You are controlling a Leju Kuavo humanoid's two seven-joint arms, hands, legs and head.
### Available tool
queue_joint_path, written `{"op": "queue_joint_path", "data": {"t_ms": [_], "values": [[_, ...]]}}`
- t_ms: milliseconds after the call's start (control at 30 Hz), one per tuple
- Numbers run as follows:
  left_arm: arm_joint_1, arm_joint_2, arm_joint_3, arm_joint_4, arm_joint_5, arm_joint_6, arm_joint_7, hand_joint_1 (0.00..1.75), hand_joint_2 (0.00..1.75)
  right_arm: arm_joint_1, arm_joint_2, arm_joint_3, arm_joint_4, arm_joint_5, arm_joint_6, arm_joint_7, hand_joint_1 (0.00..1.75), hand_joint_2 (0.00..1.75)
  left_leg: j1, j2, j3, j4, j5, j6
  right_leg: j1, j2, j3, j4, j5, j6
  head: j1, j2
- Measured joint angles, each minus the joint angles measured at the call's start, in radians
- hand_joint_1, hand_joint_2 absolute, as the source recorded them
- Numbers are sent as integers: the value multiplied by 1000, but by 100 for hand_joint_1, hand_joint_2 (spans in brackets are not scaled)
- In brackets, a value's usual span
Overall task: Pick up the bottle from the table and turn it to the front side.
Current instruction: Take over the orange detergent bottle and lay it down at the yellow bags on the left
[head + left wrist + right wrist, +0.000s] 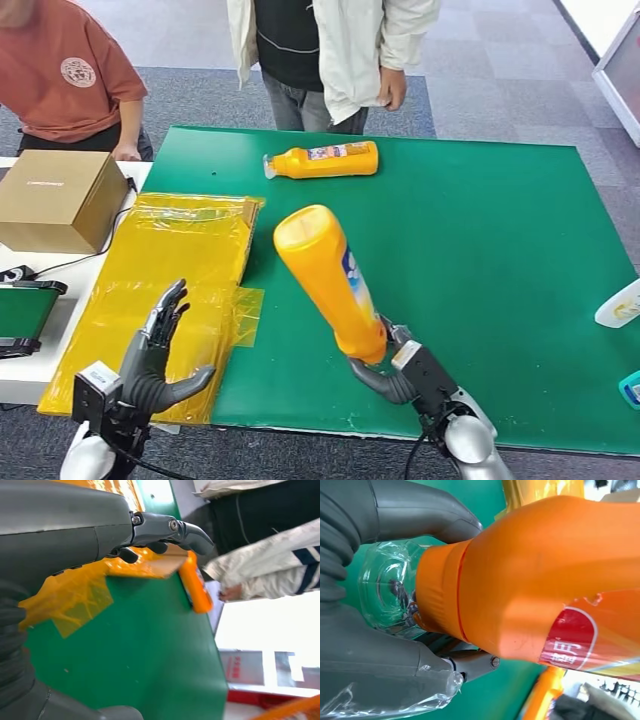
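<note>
Grey carpet tiles surround a green-topped table (490,250), where one person stands at the far edge and another sits off to the left. Above the near edge, the right hand (389,365) grips a tall orange plastic bottle (332,280) by its neck end, its clear cap (388,590) tucked between thumb and fingers; the bottle is lifted off the table and tilts up and away, base uppermost, with part of a printed label facing right. The pick-up looks done and the turning step is in hand. Next the wrist would need to roll the bottle until its front label faces forward, keeping the narrow neck from slipping. A second orange bottle (324,160) lies on its side near the far edge. The left hand (155,355) hovers with spread fingers, holding nothing, over flat cardboard wrapped in crinkled yellow plastic at the table's left edge.
</note>
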Motion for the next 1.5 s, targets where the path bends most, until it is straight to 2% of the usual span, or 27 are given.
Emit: {"op": "queue_joint_path", "data": {"t_ms": [67, 233, 367, 567, 767, 1100, 1233, 1500], "values": [[-10, 0, -13, -8, 57, -52, -1, 0, 175, -2, 5, 23, -5, 41, -29, -4, 175, 175, 0, 0, 0, 0, 0, 0, 0, 0, 0, 0, 0, 0, 0, 0], [-45, -6, -74, -37, 308, -251, 9, 0, 175, -18, 25, 84, 0, 105, -83, -24, 175, 175, 0, 0, 0, 0, 0, 0, 0, 0, 0, 0, 0, 0, 0, 0], [-80, -12, -132, -50, 434, -330, 39, 0, 175, -39, 39, 128, 12, 112, -92, -34, 175, 175, 0, 0, 0, 0, 0, 0, 0, 0, 0, 0, 0, 0, 0, 0], [-126, -13, -189, -51, 494, -350, 49, 0, 175, -60, 53, 181, 24, 123, -95, -43, 175, 175, 0, 0, 0, 0, 0, 0, 0, 0, 0, 0, 0, 0, 0, 0], [-136, -32, -194, -67, 563, -347, 49, 0, 175, -49, 57, 239, 28, 153, -100, -44, 175, 175, 0, 0, 0, 0, 0, 0, 0, 0, -1, 0, -1, -1, 0, 0], [-135, -67, -185, -100, 602, -319, 70, 0, 175, 4, 68, 304, 32, 232, -183, -51, 175, 175, 0, 0, -1, 0, -1, -1, 0, 0, -1, 0, -2, -2, 0, 0], [-136, -69, -188, -100, 584, -323, 80, 175, 175, 4, 69, 314, 38, 255, -196, -46, 175, 175, 0, 0, -1, 0, -1, -1, 0, 0, -1, 0, -2, -1, 0, 0], [-137, -54, -203, -100, 497, -303, 65, 175, 175, 5, 69, 309, 44, 268, -216, -41, 175, 175, 0, 0, -1, 0, -1, -1, 0, 0, -1, 0, -2, -2, 0, 0]]}}
